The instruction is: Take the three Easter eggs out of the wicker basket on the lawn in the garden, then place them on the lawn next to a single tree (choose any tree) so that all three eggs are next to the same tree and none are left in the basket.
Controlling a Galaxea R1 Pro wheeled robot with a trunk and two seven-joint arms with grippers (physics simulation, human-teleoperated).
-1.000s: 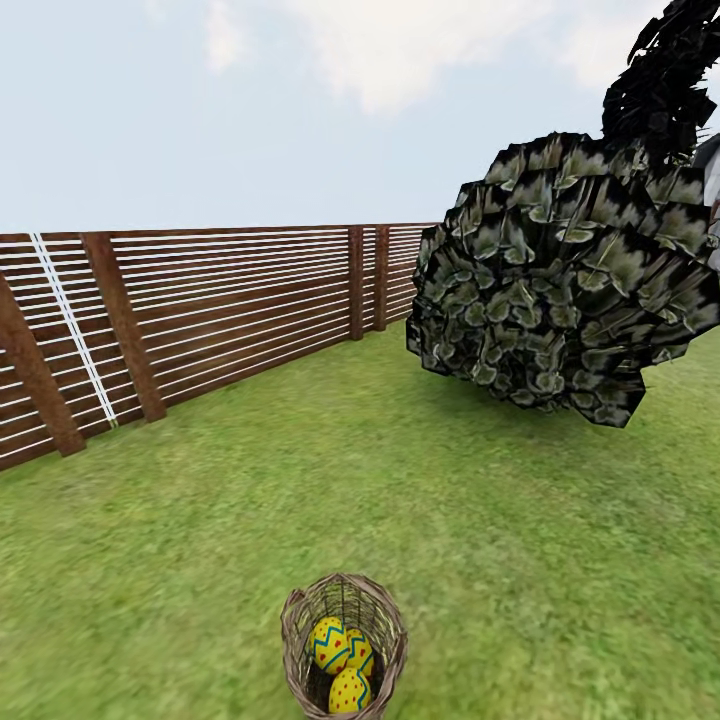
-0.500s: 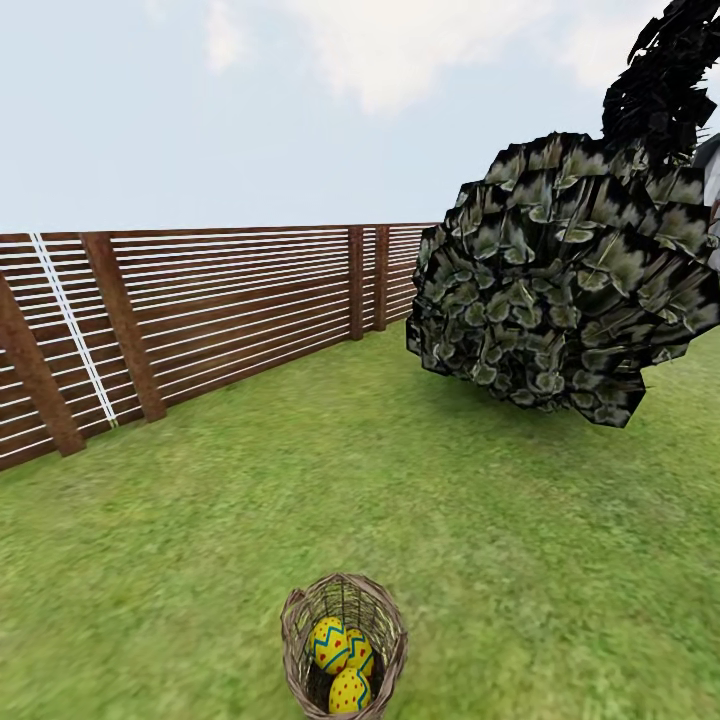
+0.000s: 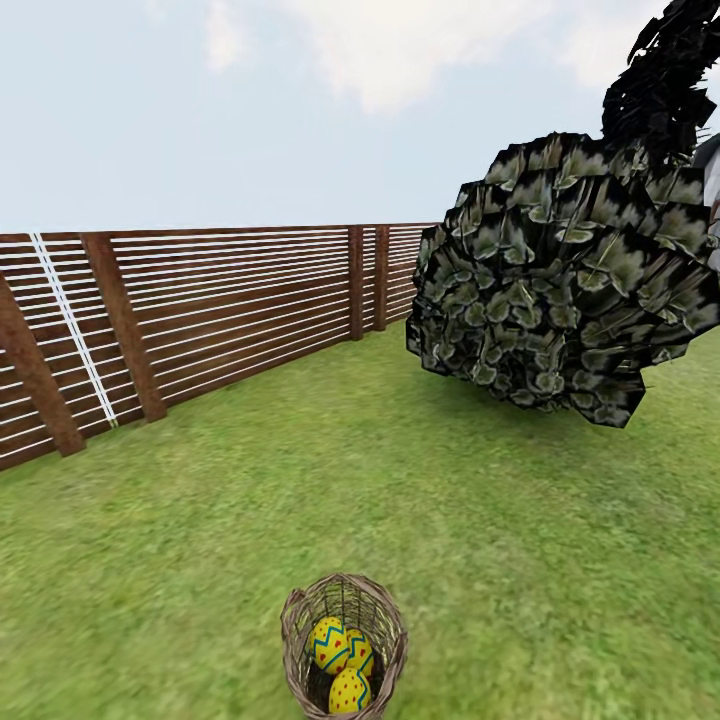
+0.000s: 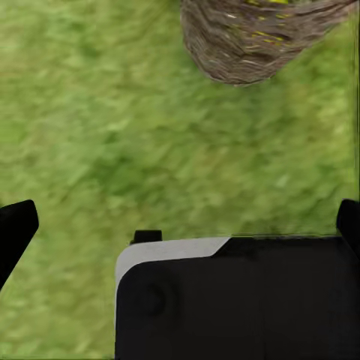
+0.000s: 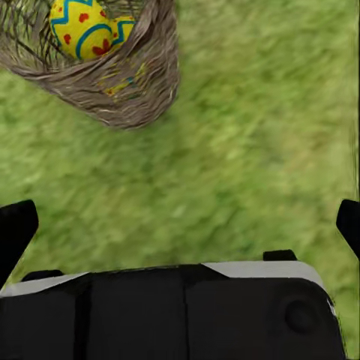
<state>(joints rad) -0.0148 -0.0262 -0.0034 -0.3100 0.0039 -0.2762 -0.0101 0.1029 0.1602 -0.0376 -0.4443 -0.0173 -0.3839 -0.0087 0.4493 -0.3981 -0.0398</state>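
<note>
Yellow Easter eggs (image 3: 343,662) with blue zigzags and red dots lie in the small round woven-twig wicker basket (image 3: 343,645) on the green lawn (image 3: 520,560), close before the robot. Both the left pincer (image 4: 180,217) and right pincer (image 5: 180,217) hang over the grass with fingers spread wide, empty. I judge that no egg has been lifted yet; next, one pincer must descend into the basket. A dark-leaved tree (image 3: 560,270) stands beyond open grass, and a brown slatted fence (image 3: 200,310) runs behind.

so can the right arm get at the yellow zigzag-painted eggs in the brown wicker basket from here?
Probably yes. The right gripper is open with only grass between it and the brown wicker basket. The basket's mouth is uncovered, and the yellow zigzag-painted eggs lie exposed inside. How far it must reach is unclear.
</note>
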